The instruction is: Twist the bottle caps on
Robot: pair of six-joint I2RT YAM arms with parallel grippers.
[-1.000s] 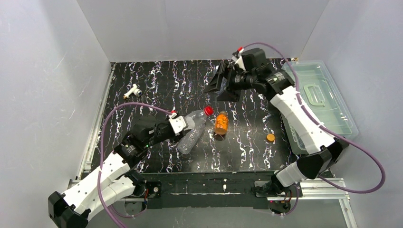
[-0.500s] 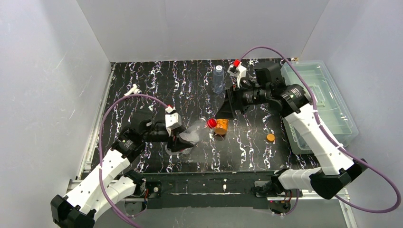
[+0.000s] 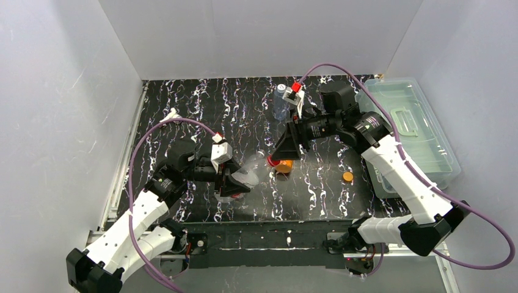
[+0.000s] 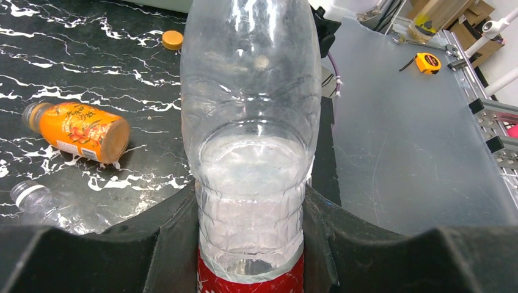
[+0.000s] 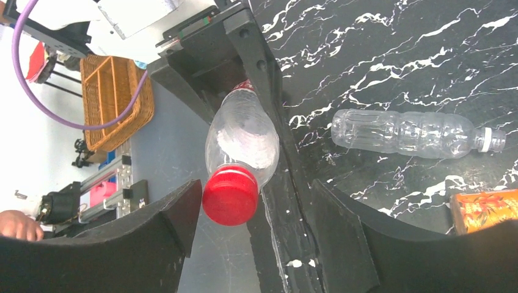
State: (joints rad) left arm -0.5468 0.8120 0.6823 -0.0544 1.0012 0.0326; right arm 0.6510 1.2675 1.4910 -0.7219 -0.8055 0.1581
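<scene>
Currently, a clear bottle (image 4: 250, 122) is gripped by the left claw (image 4: 250, 204). Its fingers (image 4: 177, 232) are pressed against both sides of the bottle low on the body, just above a red label band. The bottle is held tilted and appears raised off the desk (image 3: 201, 110), with its neck pointed toward the right arm.

A red cap (image 5: 230, 195) is seen seated on the neck of this bottle. The right claw (image 5: 255, 189) is spread wide around that cap and nothing is gripped by it. One finger is at the cap's edge, where contact cannot be confirmed, and the other is kept clear of it.

An orange-yellow cap (image 3: 347, 176) is noted loose on the desk, apart from both arms and near a plastic box (image 3: 421, 128). A juice bottle (image 4: 76, 131) is recorded lying on its side beneath the right claw. A second clear bottle (image 5: 409, 132) with a white neck ring is lying on the desk.
</scene>
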